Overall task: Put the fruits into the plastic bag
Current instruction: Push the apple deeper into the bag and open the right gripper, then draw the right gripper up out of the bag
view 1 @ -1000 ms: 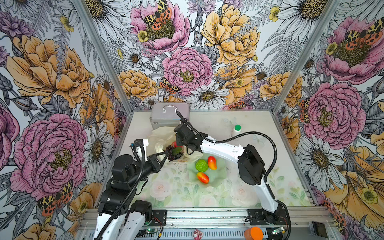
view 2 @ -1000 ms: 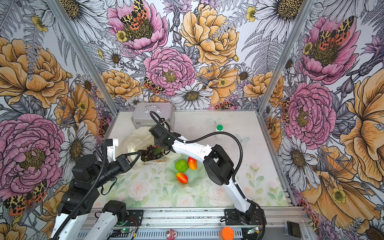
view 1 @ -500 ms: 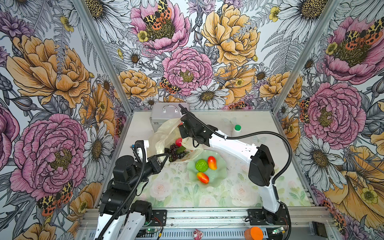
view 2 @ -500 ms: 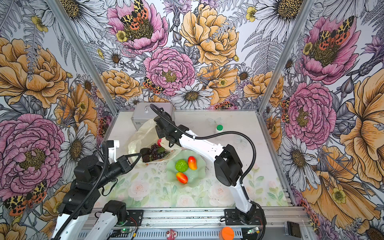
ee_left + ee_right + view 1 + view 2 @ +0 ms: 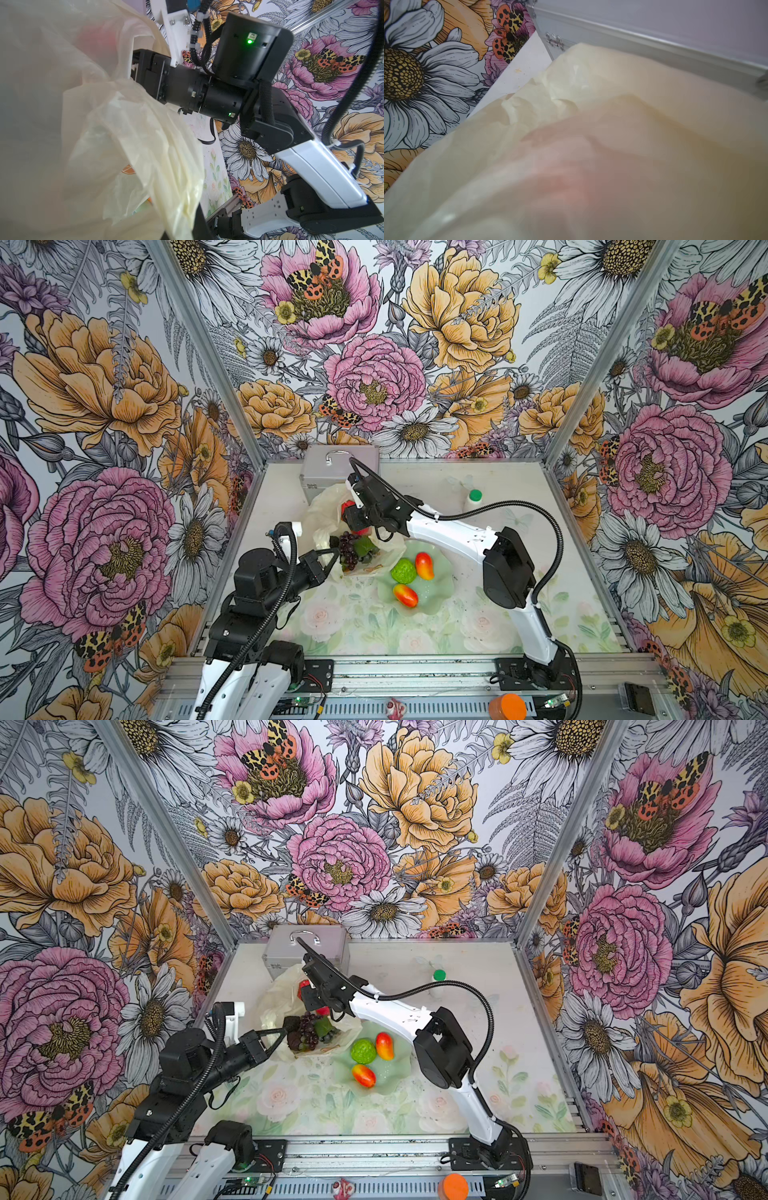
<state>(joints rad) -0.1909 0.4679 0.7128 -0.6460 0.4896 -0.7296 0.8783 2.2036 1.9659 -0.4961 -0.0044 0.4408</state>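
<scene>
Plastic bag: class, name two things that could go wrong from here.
1. The grape bunch lies at the plastic bag's mouth; lifting the edge pinched by the left gripper might roll it out.
2. Film lies against the right gripper holding a red fruit; withdrawing may drag the bag.

We see the left arm (image 5: 257,572) and right arm (image 5: 453,533) built of white links and boxy black joints, each trailing a ribbed black cable conduit (image 5: 266,97), with small green lights (image 5: 249,41) on the right one's casings.
</scene>
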